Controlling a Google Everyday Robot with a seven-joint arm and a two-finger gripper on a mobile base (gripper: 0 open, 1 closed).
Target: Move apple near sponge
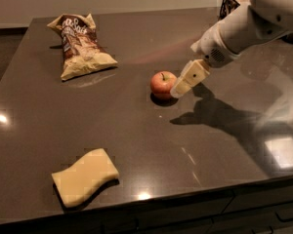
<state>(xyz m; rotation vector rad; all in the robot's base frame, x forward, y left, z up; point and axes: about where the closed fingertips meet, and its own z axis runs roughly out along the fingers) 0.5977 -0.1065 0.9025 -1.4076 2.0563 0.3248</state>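
A small red-orange apple point(162, 84) with a short dark stem sits upright near the middle of the dark table point(136, 130). A flat pale yellow sponge point(85, 176) with wavy sides lies near the table's front left edge, far from the apple. My gripper point(180, 89) comes in from the upper right on a white arm. Its cream-coloured tip is right beside the apple's right side, a little above the table.
A yellow-and-brown chip bag point(80, 45) lies at the back left. A dark wire basket point(230, 3) stands at the back right corner. The table's front edge runs along the bottom of the view.
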